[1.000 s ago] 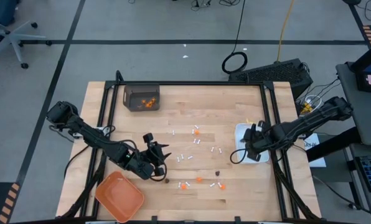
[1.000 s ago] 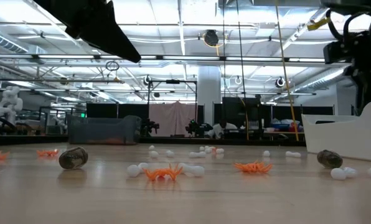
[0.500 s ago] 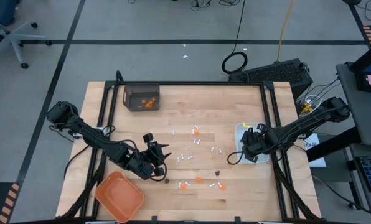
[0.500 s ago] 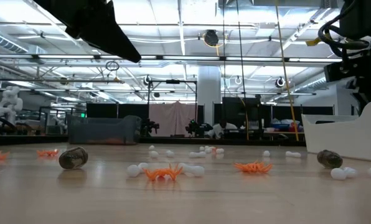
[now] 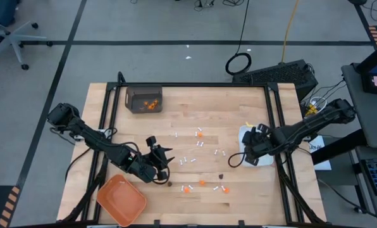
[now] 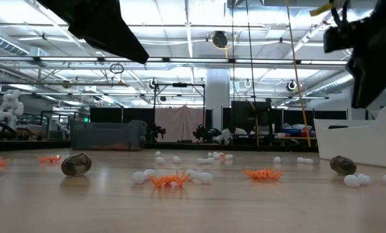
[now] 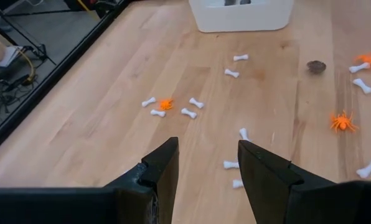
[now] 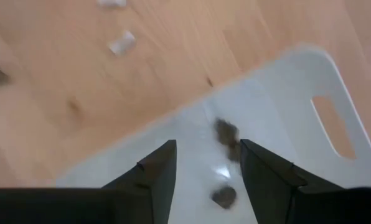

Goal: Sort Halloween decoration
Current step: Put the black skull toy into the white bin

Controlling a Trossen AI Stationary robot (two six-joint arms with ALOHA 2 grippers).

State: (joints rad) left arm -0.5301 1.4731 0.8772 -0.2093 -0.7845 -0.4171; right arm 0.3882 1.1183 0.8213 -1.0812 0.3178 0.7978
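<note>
The decoration lies scattered on the table's middle: white sticks [image 5: 195, 143], orange bits [image 5: 202, 183] and a dark bit [image 5: 220, 176]. They also show in the left wrist view: sticks [image 7: 188, 112], an orange bit [image 7: 342, 121] and a dark bit [image 7: 315, 66]. My left gripper [image 5: 161, 158] [image 7: 207, 168] is open and empty, above the table left of the pieces. My right gripper [image 5: 248, 152] [image 8: 204, 168] is open and empty above the white dish [image 5: 244, 135] [image 8: 279, 106]. A few dark bits [image 8: 226, 132] lie in that dish.
A dark bin [image 5: 143, 99] holding orange bits stands at the far left. An orange tray [image 5: 121, 199] sits at the near left corner. In the low view, orange bits [image 6: 169, 180] and dark bits [image 6: 76, 164] lie on the wood before the dish's wall [image 6: 361, 136].
My right gripper has shifted a little above the white dish and stays over it. The pieces on the table lie where they were.
</note>
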